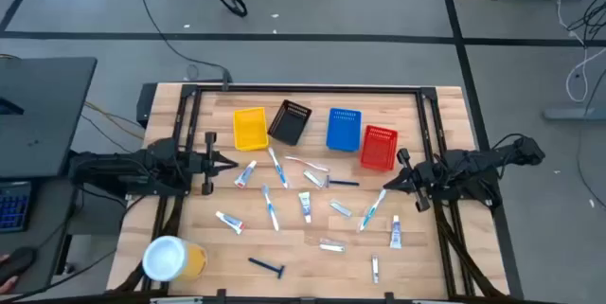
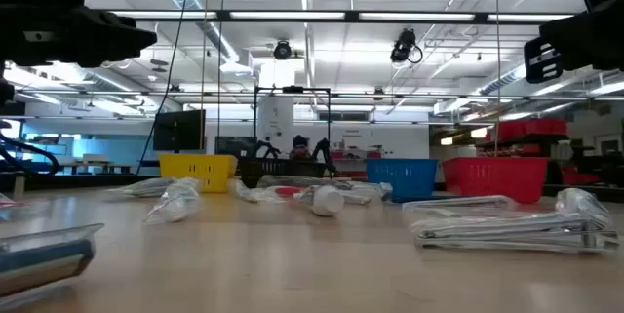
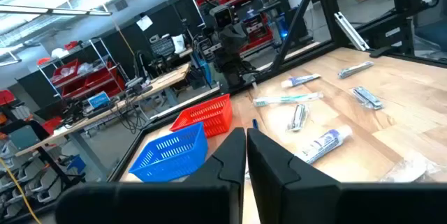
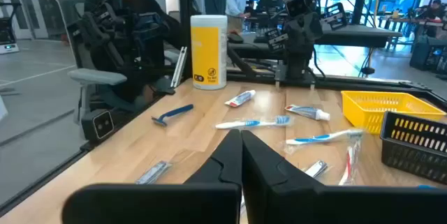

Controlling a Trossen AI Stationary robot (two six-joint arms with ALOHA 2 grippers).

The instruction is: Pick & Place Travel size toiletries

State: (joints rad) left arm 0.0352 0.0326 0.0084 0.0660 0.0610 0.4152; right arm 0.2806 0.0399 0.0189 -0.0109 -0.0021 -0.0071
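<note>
The toiletries lie loose on the wooden table: white tubes (image 1: 248, 172) (image 1: 396, 233), blue-white toothbrushes (image 1: 271, 206) (image 1: 372, 211), silvery sachets (image 1: 331, 244) and two dark-blue razors (image 1: 267, 266). My left gripper (image 1: 227, 163) hovers shut at the table's left side, level, pointing right, just short of a tube. My right gripper (image 1: 386, 186) hovers shut at the right side, pointing left, near a toothbrush's end. The left wrist view shows its shut fingers (image 3: 246, 154) before a tube (image 3: 321, 144). The right wrist view shows its shut fingers (image 4: 241, 154) before a toothbrush (image 4: 251, 122).
Along the far side stand a yellow basket (image 1: 250, 128), a black one (image 1: 290, 122), a blue one (image 1: 344, 129) and a red one (image 1: 379, 148). A yellow-labelled wipes canister with a white lid (image 1: 172, 259) stands at the near left corner. A person (image 4: 129, 15) sits beyond the table's left side.
</note>
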